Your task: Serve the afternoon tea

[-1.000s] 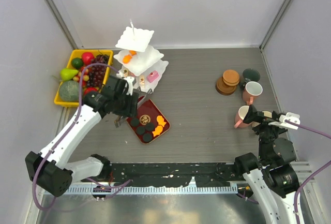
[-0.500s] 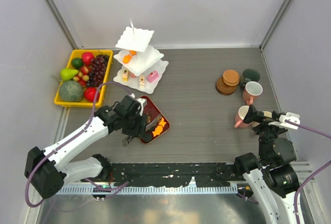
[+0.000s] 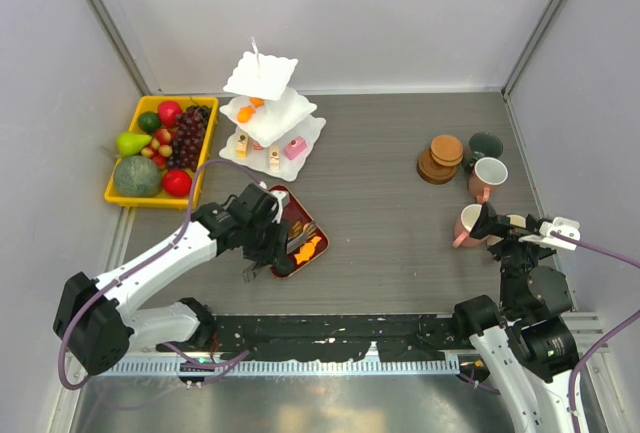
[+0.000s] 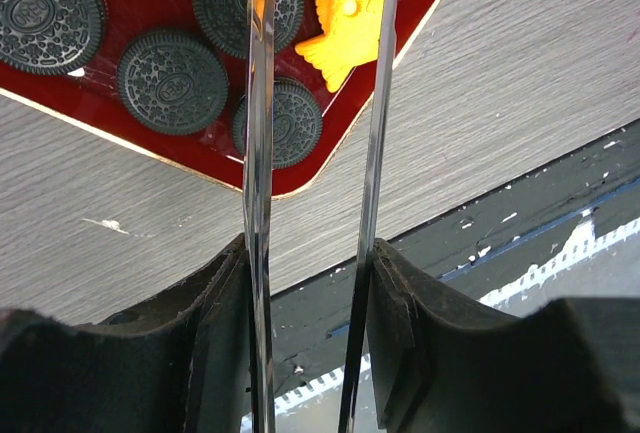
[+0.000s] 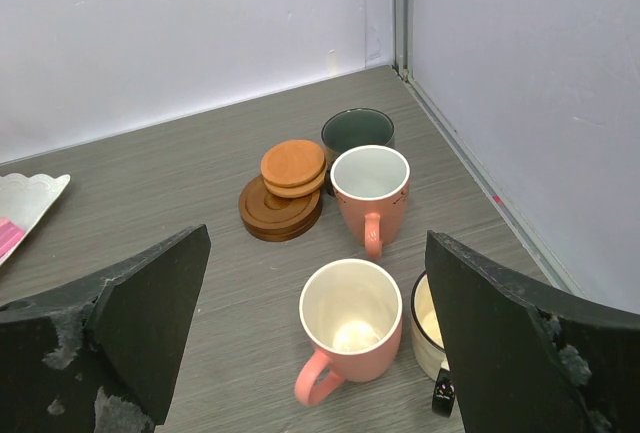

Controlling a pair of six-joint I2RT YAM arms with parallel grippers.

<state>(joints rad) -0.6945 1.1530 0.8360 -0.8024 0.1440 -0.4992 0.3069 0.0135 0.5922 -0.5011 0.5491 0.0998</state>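
Observation:
My left gripper (image 4: 308, 283) is shut on the metal tongs (image 4: 378, 153). Their two blades reach out over the red tray (image 4: 100, 113) and stand on either side of an orange pastry (image 4: 345, 23). Several black round cookies (image 4: 170, 81) lie beside it. In the top view the left gripper (image 3: 262, 238) is over the tray's near-left part. The white three-tier stand (image 3: 262, 93) holds orange pastries (image 3: 245, 113) and pink/cream ones (image 3: 295, 147). My right gripper (image 5: 315, 238) is open and empty above a pink mug (image 5: 350, 333).
A second pink mug (image 5: 370, 188), a green mug (image 5: 357, 128), a beige mug (image 5: 430, 328) and stacked brown coasters (image 5: 285, 193) stand at the right. The yellow fruit tray (image 3: 135, 198) is at the far left. Walls close in on three sides.
My left arm has drawn back from near the stand toward the near edge, bringing the tongs over the red tray's orange pastries. The right arm has not moved.

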